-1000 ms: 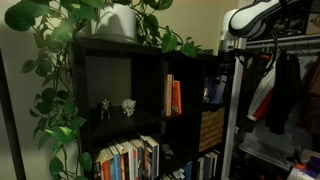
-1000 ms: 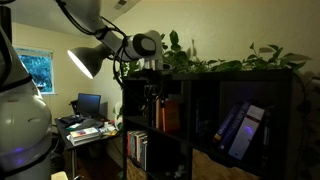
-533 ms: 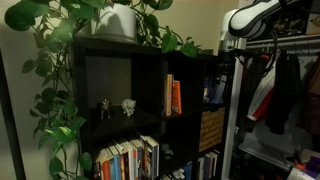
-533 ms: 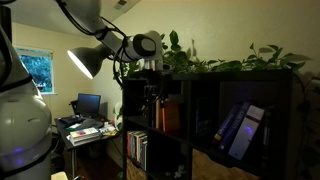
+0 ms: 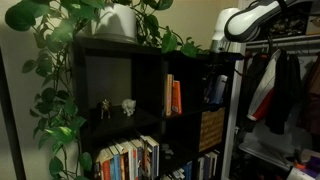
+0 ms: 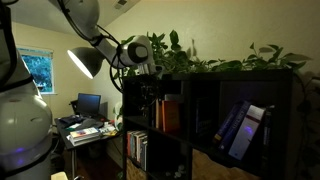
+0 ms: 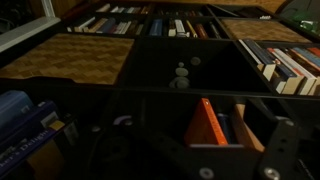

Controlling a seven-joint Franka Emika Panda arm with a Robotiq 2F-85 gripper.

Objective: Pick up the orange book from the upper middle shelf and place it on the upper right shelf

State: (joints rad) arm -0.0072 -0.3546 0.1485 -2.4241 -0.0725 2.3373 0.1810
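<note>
The orange book [image 5: 176,95] stands upright in the upper middle shelf [image 5: 186,62], beside a tan book. In the wrist view the orange book [image 7: 203,125] leans against the tan one, framed between my dark fingers [image 7: 281,150]. My gripper [image 6: 148,88] hangs in front of the bookcase's top row, apart from the book, open and holding nothing. In an exterior view it shows as a dark shape [image 5: 217,66] by the divider between the middle cell and the upper right shelf [image 5: 222,95]. That right cell holds slanted blue books [image 6: 240,128].
Two small figurines [image 5: 115,107] stand in the wide upper left cell. A woven basket [image 5: 211,128] fills the cell under the blue books. Rows of books [image 5: 128,160] line the lower shelves. Leafy plants [image 5: 60,60] trail over the top. Clothes [image 5: 275,90] hang beside the bookcase.
The arm has shifted a little sideways along the top row, towards the middle cell. The jaws stay open and the books have not moved.
</note>
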